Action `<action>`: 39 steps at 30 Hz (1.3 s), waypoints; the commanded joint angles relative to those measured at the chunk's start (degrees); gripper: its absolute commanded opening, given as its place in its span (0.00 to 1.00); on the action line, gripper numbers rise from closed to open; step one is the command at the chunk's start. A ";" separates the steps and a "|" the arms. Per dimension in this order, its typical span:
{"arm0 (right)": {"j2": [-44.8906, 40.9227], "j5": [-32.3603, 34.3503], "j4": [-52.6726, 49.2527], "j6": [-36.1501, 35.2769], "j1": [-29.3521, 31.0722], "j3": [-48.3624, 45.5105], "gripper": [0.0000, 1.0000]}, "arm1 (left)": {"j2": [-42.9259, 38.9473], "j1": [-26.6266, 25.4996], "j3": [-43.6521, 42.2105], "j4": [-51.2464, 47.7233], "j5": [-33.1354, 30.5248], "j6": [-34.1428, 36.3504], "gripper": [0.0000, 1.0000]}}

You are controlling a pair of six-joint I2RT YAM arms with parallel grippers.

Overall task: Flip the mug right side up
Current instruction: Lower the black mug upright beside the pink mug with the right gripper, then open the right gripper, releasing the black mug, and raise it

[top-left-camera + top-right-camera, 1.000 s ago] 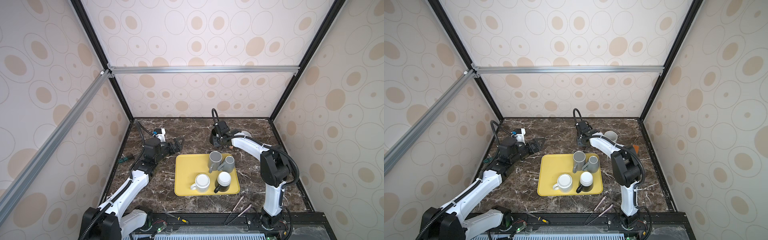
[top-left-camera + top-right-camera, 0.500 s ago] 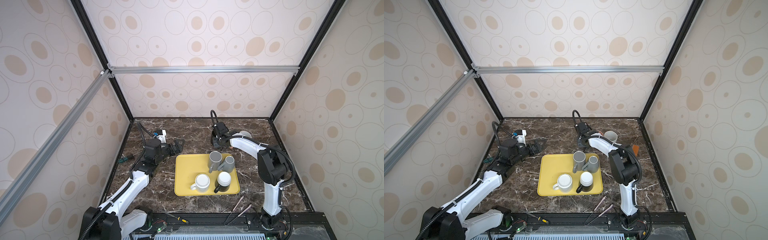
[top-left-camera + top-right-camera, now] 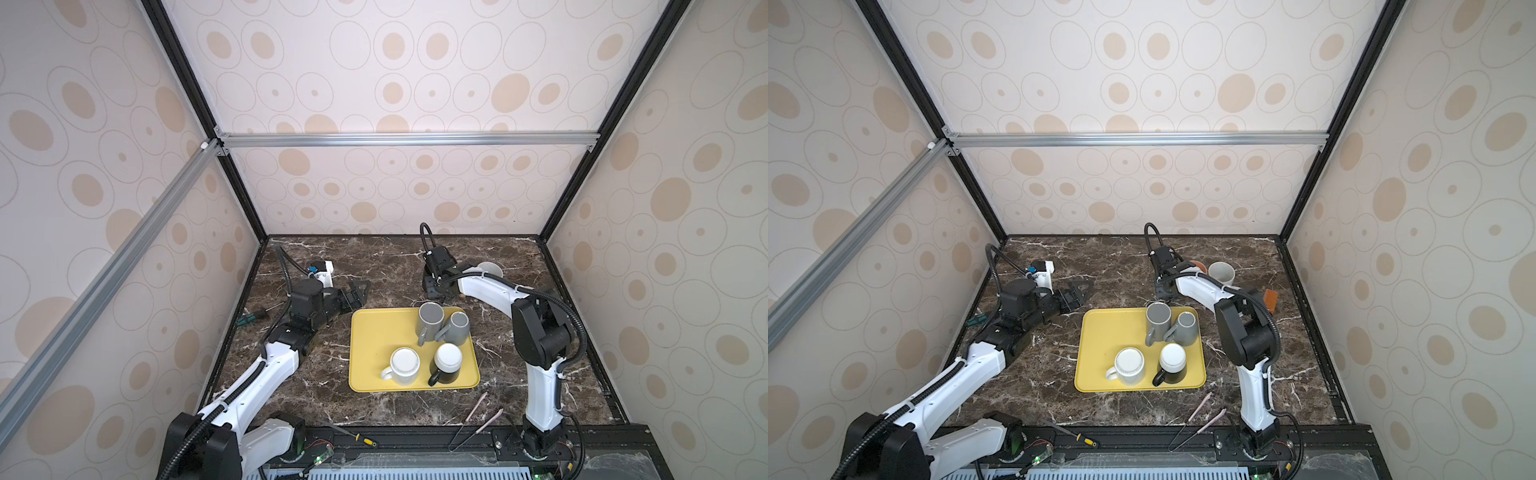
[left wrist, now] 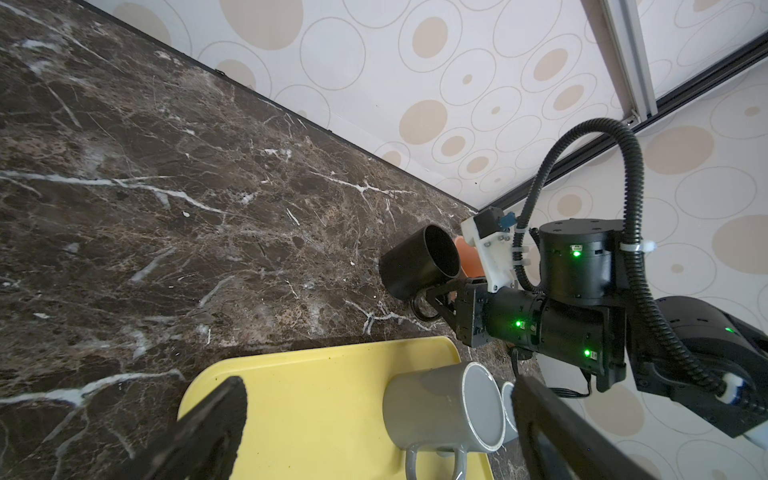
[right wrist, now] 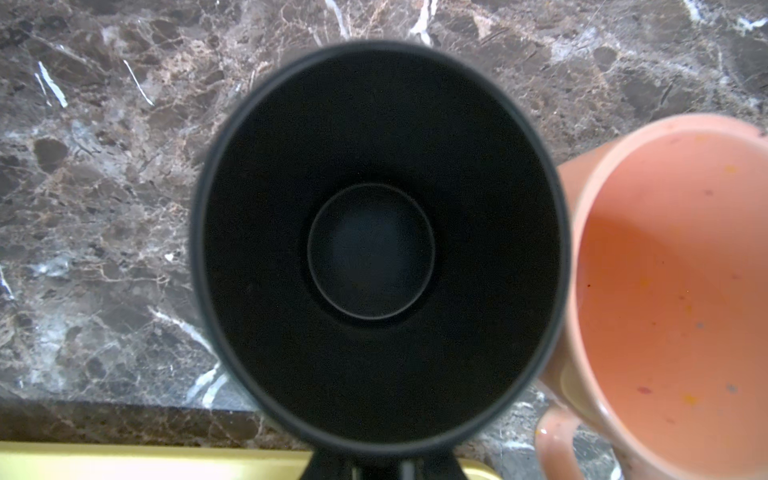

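Note:
A black mug (image 4: pixel 415 262) hangs mouth up just past the far edge of the yellow tray (image 3: pixel 374 340). My right gripper (image 4: pixel 432 297) is shut on its handle. The right wrist view looks straight down into the black mug (image 5: pixel 374 249), which hides the jaws there. Whether its base touches the marble I cannot tell. In both top views the right wrist (image 3: pixel 436 270) (image 3: pixel 1165 266) covers the mug. My left gripper (image 3: pixel 358 291) (image 3: pixel 1077 291) (image 4: pixel 376 386) is open and empty, left of the tray's far corner.
On the tray stand two grey mugs (image 3: pixel 430 320) (image 3: pixel 457 328), a white mug (image 3: pixel 405 363) and a dark mug (image 3: pixel 446 365), all bottom up. A peach mug (image 5: pixel 673 291) stands close beside the held mug, and a cream mug (image 3: pixel 1223 272) beyond it. Tongs (image 3: pixel 478 419) and a screwdriver (image 3: pixel 357 436) lie at the front edge.
My right gripper has shifted slightly with the black mug still in it. The left arm has not moved.

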 commanded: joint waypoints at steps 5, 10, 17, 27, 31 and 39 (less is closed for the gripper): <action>-0.12 1.09 2.58 1.13 0.49 -0.23 0.00 | 0.23 -0.85 0.12 1.58 0.01 0.73 1.00; -0.21 -0.42 2.36 1.40 0.48 -0.26 0.15 | 1.12 -1.20 0.23 2.34 -0.12 0.62 1.00; -0.91 -0.91 2.31 1.92 0.56 -1.00 0.25 | 1.95 -1.77 0.37 2.08 -0.74 0.98 1.00; -2.99 -1.09 1.64 2.19 0.57 -1.48 0.32 | 1.69 -1.97 0.39 1.36 -1.19 1.87 1.00; -4.57 -1.53 0.86 2.37 0.77 -1.46 0.36 | 1.97 -2.02 0.74 0.87 -1.06 2.44 1.00; -9.66 -0.50 -0.69 2.20 0.84 -1.41 0.41 | 2.06 -2.03 1.58 0.31 -1.02 3.52 1.00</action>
